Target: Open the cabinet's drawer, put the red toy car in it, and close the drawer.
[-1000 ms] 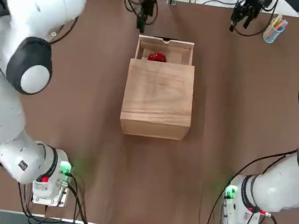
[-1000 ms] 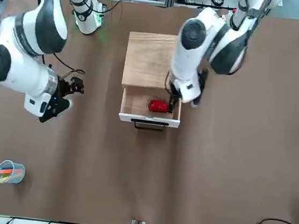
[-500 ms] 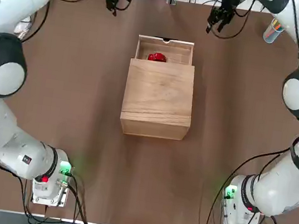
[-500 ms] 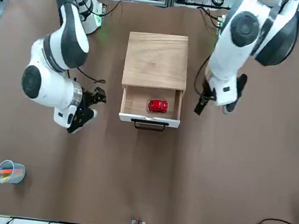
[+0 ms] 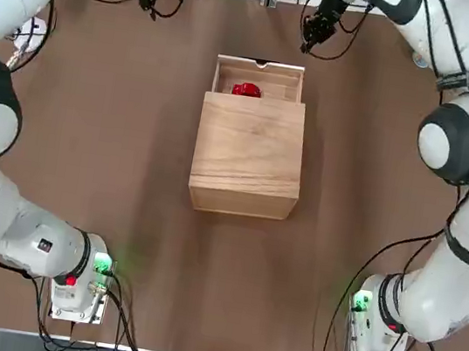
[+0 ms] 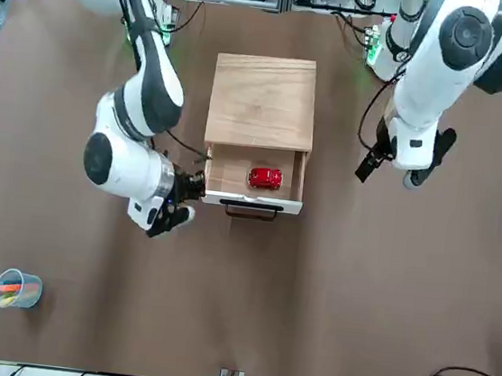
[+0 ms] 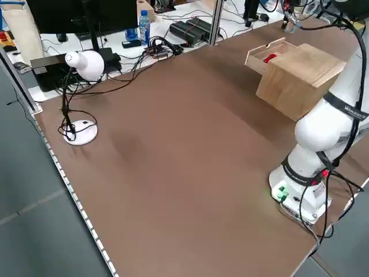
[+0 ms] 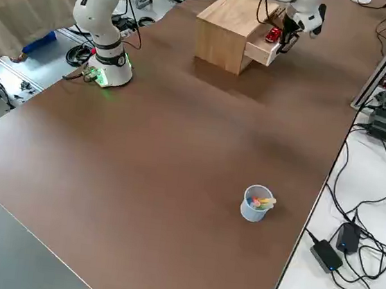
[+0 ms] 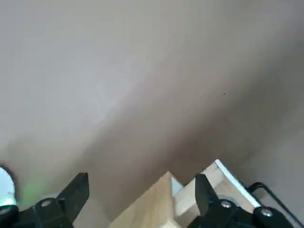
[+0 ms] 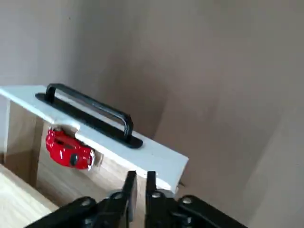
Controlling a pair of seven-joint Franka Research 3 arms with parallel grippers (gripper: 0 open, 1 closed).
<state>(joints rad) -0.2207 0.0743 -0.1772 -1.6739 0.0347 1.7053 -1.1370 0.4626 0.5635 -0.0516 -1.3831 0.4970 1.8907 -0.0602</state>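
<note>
The light-wood cabinet (image 5: 248, 155) stands mid-table with its drawer (image 5: 260, 65) pulled out on the far side. Inside the drawer lies the red toy car (image 5: 245, 90), also visible as the car (image 6: 265, 178) in the front view. My right gripper (image 6: 172, 208) hovers just off the drawer's front corner on my right, near the black handle (image 10: 90, 114); its fingers (image 10: 129, 183) are shut with nothing between them. On the other side of the drawer, my left gripper (image 6: 389, 172) hangs open and clear of it, fingers (image 9: 78, 189) spread wide.
A clear cup (image 6: 14, 289) of coloured pens stands at the far right of the table. Cables and equipment line the far edge. A white desk lamp (image 7: 86, 63) sits on the table's left side.
My right gripper swung in from the table's right to the drawer's front corner and closed its fingers. My left arm drew away from the drawer, leaving the car inside.
</note>
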